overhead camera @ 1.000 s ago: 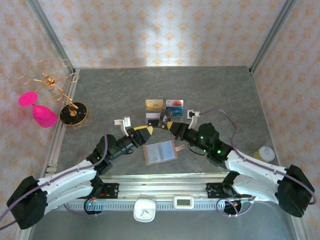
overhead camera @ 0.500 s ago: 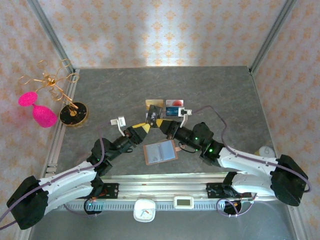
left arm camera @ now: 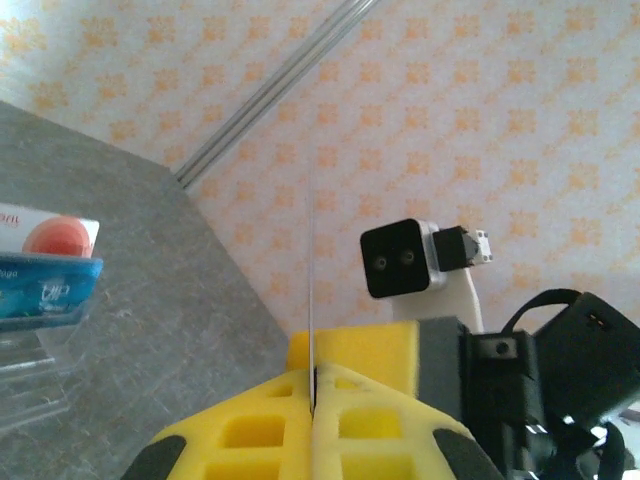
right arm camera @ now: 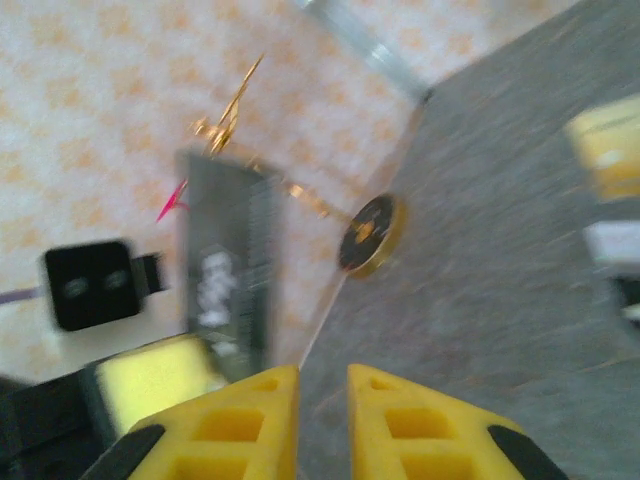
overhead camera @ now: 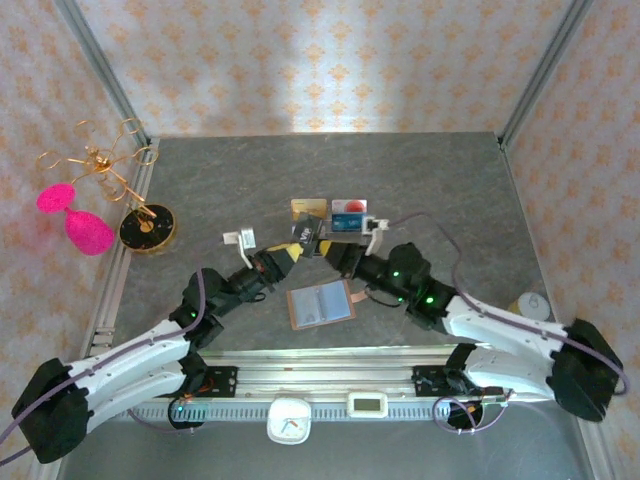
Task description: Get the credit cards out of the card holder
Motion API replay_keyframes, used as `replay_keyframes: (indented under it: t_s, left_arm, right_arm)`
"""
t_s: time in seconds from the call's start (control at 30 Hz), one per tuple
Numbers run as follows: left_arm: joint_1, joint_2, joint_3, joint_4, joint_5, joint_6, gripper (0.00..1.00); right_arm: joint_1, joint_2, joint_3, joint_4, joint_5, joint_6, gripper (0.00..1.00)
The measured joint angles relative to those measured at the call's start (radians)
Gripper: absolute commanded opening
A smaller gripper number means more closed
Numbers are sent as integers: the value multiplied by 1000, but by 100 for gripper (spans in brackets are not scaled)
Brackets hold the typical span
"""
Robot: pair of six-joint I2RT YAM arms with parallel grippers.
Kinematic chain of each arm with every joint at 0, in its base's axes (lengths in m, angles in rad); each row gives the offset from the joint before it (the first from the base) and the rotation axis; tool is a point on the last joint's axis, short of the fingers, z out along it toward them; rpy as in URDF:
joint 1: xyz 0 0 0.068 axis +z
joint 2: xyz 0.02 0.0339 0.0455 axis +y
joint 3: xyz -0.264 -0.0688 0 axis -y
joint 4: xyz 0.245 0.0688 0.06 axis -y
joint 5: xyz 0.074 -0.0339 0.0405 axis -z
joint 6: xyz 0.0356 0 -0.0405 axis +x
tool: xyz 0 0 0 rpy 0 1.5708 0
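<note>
The left claw (left arm camera: 312, 400) is pinched tight on a black card (right arm camera: 225, 270), held on edge above the worktop (overhead camera: 440, 190). The right claw (right arm camera: 322, 388), just beside it, stands slightly parted and grips nothing. The card holder (overhead camera: 320, 303) lies open below them. A gold card, a blue card and a white-and-red card (overhead camera: 349, 210) stand just behind, and a gold wire stand (overhead camera: 147, 228) is far left.

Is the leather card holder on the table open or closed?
Open. The card holder lies spread flat on the table, its clear sleeves facing up.

Orange-patterned walls (overhead camera: 320, 60), grey table (overhead camera: 230, 170)
</note>
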Motion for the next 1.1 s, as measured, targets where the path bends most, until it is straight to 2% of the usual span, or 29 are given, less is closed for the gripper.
replay_keyframes:
  t_s: [0.2,0.3,0.4,0.6,0.8,1.1]
  left_arm:
    - [2,148,355,-377,32,294,0]
    - [2,241,456,-513,19,463,0]
    - [2,305,479,-593,20,647,0]
    - [26,405,506,-679,76,926,0]
    - [48,602,687,-782,132,1130,0]
    - [116,816,866,-910,238,1329,0]
  right_arm:
    - [-240,-238,1,-298,8,-67,17]
    - [-338,-280,2,-402,-3,-90,16]
    - [-416,-289,-3,-454,-39,-97,15]
    - [-466,-288,-56,-468,-103,-96,14]
    - [-477,-269,-67,-473,-129,-97,14]
    - [-491,-189,-67,-472,-133,-98,13]
